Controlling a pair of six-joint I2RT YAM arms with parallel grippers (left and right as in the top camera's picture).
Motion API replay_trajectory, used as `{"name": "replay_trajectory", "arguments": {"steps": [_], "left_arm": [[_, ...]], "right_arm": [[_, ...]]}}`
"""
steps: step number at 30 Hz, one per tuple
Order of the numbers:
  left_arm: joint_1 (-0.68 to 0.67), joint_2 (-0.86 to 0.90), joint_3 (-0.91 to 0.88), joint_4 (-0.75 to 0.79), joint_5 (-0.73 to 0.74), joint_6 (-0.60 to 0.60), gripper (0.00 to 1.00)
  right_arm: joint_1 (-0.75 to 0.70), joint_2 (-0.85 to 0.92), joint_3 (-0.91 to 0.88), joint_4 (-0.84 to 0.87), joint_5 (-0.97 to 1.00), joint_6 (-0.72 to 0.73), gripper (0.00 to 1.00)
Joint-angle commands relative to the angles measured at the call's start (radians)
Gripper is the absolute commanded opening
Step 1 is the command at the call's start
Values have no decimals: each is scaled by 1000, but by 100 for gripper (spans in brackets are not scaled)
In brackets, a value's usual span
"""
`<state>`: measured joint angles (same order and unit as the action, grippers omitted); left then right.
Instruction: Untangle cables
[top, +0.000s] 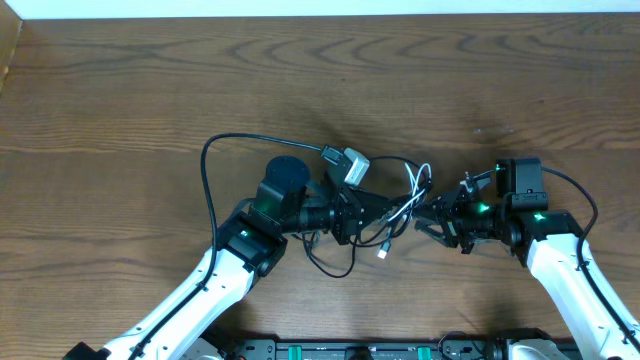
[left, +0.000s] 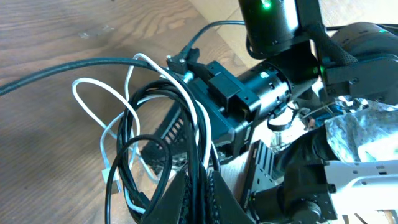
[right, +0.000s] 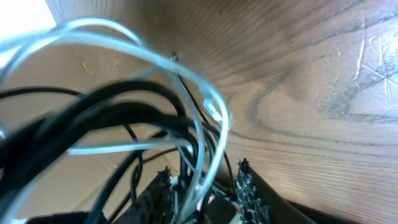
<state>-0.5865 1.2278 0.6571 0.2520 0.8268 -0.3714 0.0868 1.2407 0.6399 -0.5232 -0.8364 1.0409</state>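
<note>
The cables (top: 405, 200) hang in a tangle of black and white cords between my two grippers at mid-table. My left gripper (top: 385, 212) points right and is shut on black cords (left: 186, 124) that run down between its jaws (left: 202, 190). A white cord (left: 93, 102) loops out to the left of them. My right gripper (top: 428, 213) faces it from the right. In the right wrist view its fingers (right: 245, 183) stand apart, with white (right: 124, 148) and black (right: 93, 118) cords passing between them near the left finger. A small plug end (top: 383, 253) dangles below the tangle.
A thick black cable (top: 208, 170) fixed to the left arm arcs out to the left of it. A thin black loop (top: 330, 265) lies on the wood under the left wrist. The table's far edge (top: 320, 14) runs along the top.
</note>
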Motion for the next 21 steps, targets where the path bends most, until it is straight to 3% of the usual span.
{"name": "replay_trajectory", "arguments": {"steps": [1, 4, 15, 18, 21], "left_arm": [[-4, -5, 8, 12, 42, -9, 8], [-4, -5, 8, 12, 42, -9, 7], [-4, -5, 8, 12, 41, -8, 8], [-4, -5, 8, 12, 41, -8, 8], [-4, -5, 8, 11, 41, -8, 8]], "right_arm": [[6, -12, 5, 1, 3, 13, 38], [6, -12, 5, 18, 4, 37, 39], [6, -12, 5, 52, -39, 43, 19], [6, -12, 5, 52, -38, 41, 19], [6, -12, 5, 52, -39, 35, 26]]}}
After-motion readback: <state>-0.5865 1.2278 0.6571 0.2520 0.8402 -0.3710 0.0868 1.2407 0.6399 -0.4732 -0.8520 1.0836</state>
